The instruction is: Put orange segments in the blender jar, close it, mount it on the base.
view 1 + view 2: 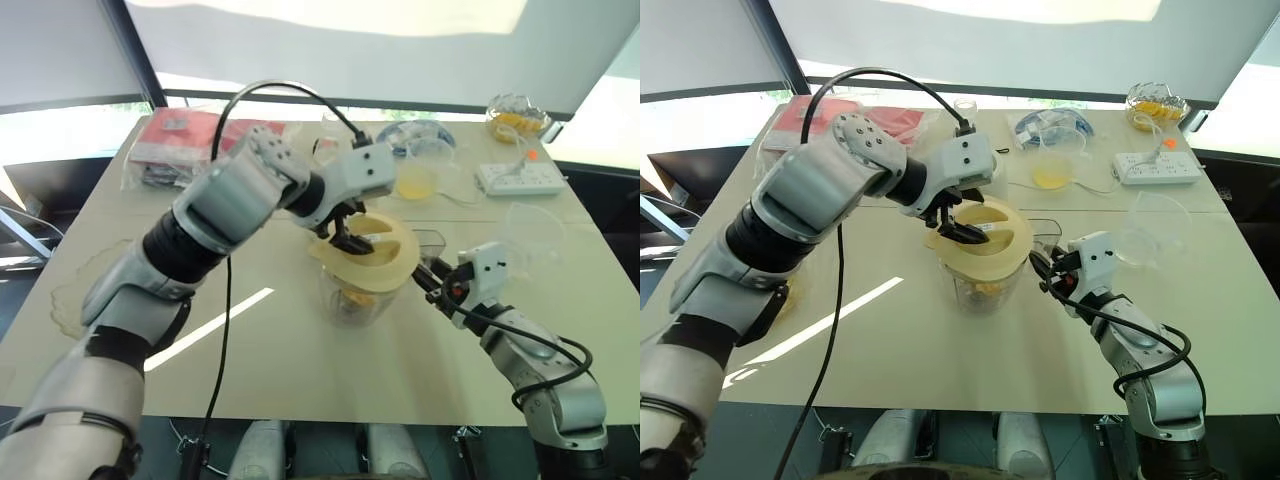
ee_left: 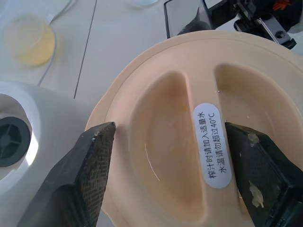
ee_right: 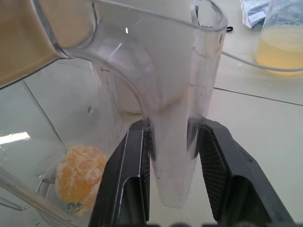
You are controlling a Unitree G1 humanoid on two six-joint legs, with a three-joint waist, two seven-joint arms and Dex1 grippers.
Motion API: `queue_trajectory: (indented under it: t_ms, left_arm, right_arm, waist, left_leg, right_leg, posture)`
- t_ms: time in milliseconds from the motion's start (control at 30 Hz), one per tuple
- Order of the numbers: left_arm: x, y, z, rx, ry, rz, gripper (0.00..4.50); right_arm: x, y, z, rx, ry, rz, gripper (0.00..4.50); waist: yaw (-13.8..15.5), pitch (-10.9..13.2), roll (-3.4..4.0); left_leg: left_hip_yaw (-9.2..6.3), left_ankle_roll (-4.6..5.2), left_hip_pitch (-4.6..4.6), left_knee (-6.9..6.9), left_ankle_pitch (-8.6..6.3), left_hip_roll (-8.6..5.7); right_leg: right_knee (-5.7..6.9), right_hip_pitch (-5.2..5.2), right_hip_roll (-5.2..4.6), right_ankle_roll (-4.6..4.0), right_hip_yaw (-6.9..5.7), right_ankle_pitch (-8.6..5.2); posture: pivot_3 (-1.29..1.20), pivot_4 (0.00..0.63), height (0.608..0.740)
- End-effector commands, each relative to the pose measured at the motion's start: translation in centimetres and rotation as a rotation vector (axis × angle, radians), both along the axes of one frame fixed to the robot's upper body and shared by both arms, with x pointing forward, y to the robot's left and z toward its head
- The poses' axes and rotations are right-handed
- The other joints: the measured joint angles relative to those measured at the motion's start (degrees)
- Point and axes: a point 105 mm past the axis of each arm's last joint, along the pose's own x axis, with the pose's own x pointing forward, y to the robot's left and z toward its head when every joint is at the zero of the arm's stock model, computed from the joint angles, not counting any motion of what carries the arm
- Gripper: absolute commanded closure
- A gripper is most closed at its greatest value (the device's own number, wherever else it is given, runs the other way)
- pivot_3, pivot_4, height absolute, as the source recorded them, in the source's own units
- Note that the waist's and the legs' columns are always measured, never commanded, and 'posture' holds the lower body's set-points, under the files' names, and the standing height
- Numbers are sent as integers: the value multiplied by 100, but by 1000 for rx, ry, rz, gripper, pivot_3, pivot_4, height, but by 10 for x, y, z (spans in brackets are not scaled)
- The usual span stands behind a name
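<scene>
Now I should lift the lid (image 1: 385, 255) off slowly, because it seems to sit tilted on the jar (image 1: 980, 288). The left gripper (image 2: 169, 125) has its jaws spread wide, with the lid's central bar between them. The right gripper (image 3: 171, 137) pinches the jar handle (image 3: 170, 163) to steady it. One orange segment (image 3: 78, 172) lies inside the jar.

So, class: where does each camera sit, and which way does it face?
Left eye: head, facing forward-down over table; left gripper, right gripper show.
Right eye: beside it, same scene, same grippers.
Left wrist: left arm, facing lid past left gripper.
Right wrist: right arm, facing jar handle, right gripper clamped on it.
Shared: eyes and left wrist all show the lid.
</scene>
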Motion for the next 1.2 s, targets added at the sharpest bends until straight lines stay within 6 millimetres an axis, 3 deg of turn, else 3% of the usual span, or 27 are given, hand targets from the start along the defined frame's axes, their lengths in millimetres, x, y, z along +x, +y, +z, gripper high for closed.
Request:
queue_trajectory:
  t_ms: [33, 267, 433, 500, 567, 633, 700, 867, 1000, 1067, 1200]
  left_arm:
    - [-4, 1, 39, -98, -70, -59, 798]
    - [25, 24, 116, -553, -322, 75, 798]
    - [34, 54, 110, -664, -256, 167, 798]
    - [32, 72, 96, -667, -248, 196, 798]
    - [21, 95, 68, -624, -238, 211, 798]
    - [11, 106, 51, -610, -226, 224, 798]
    - [3, 110, 37, -608, -220, 238, 798]
    - [-9, 111, 8, -607, -171, 270, 798]
    - [-17, 105, -10, -586, -165, 280, 798]
    - [-21, 104, -16, -584, -159, 290, 798]
    - [-24, 104, -23, -583, -154, 322, 798]
  right_arm:
    - [-7, 13, 18, 31, -71, 85, 3556]
    - [-6, 7, 22, 25, -87, 57, 3556]
    - [-3, 0, 34, 19, -128, 5, 3556]
    - [0, -11, 50, 33, -176, -52, 3556]
    - [1, -24, 80, 36, -252, -108, 3556]
    - [1, -34, 104, -4, -293, -143, 3556]
    - [0, -43, 130, -70, -330, -150, 3556]
    - [1, -63, 207, -97, -445, -167, 3556]
    - [24, -70, 267, 0, -546, -240, 3556]
    - [39, -67, 279, 32, -536, -258, 3556]
    - [68, -53, 280, 25, -493, -234, 3556]
  waist:
    - [3, 29, 2]
    - [3, 89, -15]
    - [4, 91, -14]
    - [4, 94, -14]
    - [-40, 107, 2]
    - [-59, 131, 17]
    - [2, 160, -20]
    - [91, 165, -26]
    - [34, 166, -25]
    - [0, 166, -27]
    - [-20, 164, -28]
  left_leg:
    - [0, 0, -4, 1, 1, 0]
    - [1, 1, -3, 12, 1, -12]
    - [-1, -6, 7, 23, 5, -17]
    - [-5, -32, 7, 23, 20, -16]
    - [-3, -47, 12, 23, 29, -13]
    - [9, -55, 23, 22, 33, -5]
    - [5, -69, 22, 23, 42, -6]
    - [-9, -75, 12, 31, 47, -6]
    - [-2, -74, 17, 32, 47, -9]
    - [1, -74, 16, 33, 48, -10]
    - [1, -74, 18, 30, 48, -9]
  right_leg:
    - [0, -4, 5, 2, -1, 1]
    - [13, -4, 11, 33, -4, 2]
    - [60, -5, 9, 46, -2, -4]
    - [72, -6, 10, 46, -3, -4]
    - [82, -6, 9, 45, 3, -3]
    - [90, -7, 8, 44, 22, -2]
    - [103, -10, 6, 42, 20, -1]
    - [98, -8, 6, 33, 3, 5]
    - [97, -4, 6, 30, 7, 6]
    - [96, -4, 7, 25, 10, 9]
    - [97, -4, 9, 26, 6, 10]
  posture:
    - [0, 150, 740]
    - [0, 150, 740]
    - [0, 150, 740]
    - [0, 150, 740]
    - [0, 150, 740]
    - [0, 150, 740]
    - [0, 150, 740]
    - [0, 150, 740]
    - [0, 150, 740]
    - [0, 150, 740]
    - [0, 150, 740]
